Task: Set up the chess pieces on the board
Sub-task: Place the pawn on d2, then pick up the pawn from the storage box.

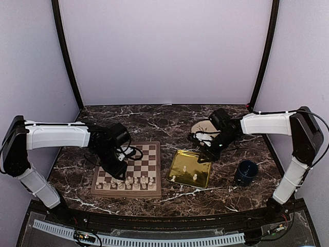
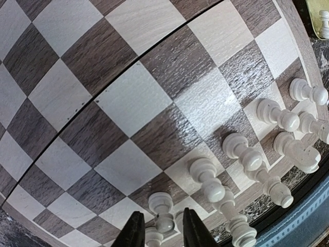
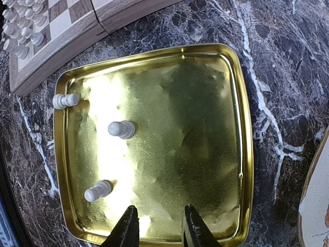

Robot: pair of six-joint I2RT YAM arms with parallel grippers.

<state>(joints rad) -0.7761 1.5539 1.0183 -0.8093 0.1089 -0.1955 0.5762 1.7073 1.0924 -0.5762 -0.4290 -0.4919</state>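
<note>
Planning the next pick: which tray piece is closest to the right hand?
The piece by the tray's lower-left corner in the wrist view, beside the right hand; the other two lie farther off.

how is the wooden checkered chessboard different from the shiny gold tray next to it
The square wooden chessboard is checked dark brown and tan; the shiny gold metal tray is plain and reflective. The chessboard carries many cream-white chess pieces along its near edge; the tray holds three. The chessboard is flat-framed; the tray has a raised rim. Both lie flat on the dark marble table.
</note>
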